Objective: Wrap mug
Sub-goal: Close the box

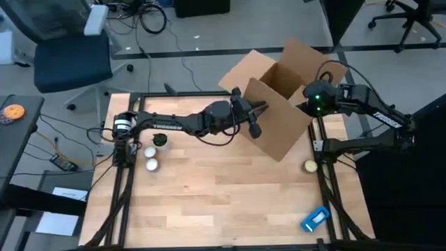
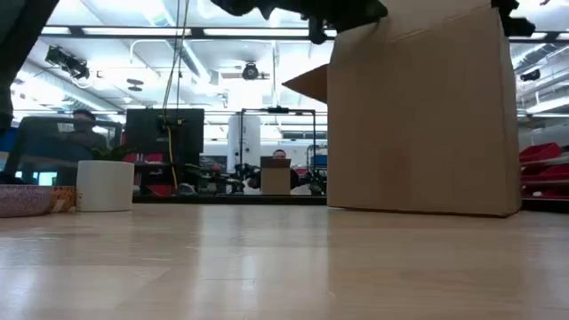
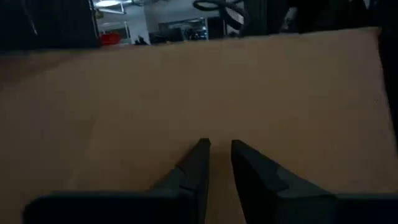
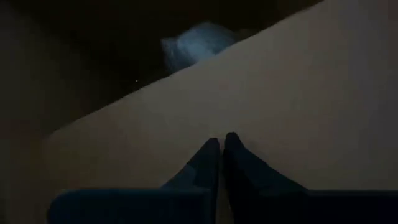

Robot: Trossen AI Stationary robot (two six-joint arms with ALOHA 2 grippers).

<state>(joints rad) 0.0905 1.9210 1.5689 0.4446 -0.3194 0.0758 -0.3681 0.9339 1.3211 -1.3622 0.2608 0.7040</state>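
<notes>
A large open cardboard box [image 1: 279, 104] stands at the far right part of the wooden bench [image 1: 216, 195], its flaps raised and one corner reaching past the bench's far edge. The left arm stretches along the far edge from the left side, and the left gripper [image 1: 256, 118] sits against the near-left wall of the box; in the left wrist view its two dark fingers [image 3: 198, 163] are narrowly parted, almost together, with only plain cardboard in front of them and nothing held between them. The right arm comes in from the right edge, and the right gripper [image 1: 306, 106] is at the box's right side, over its rim; in the right wrist view its fingers [image 4: 208, 163] are pressed nearly together against a cardboard surface, gripping nothing that can be seen. Deep in the dark interior of the box, the right wrist view shows a pale crumpled bundle [image 4: 196, 45]; whether it contains the mug cannot be told. A white plant pot stands upright near the far left corner of the bench, well apart from the box.
</notes>
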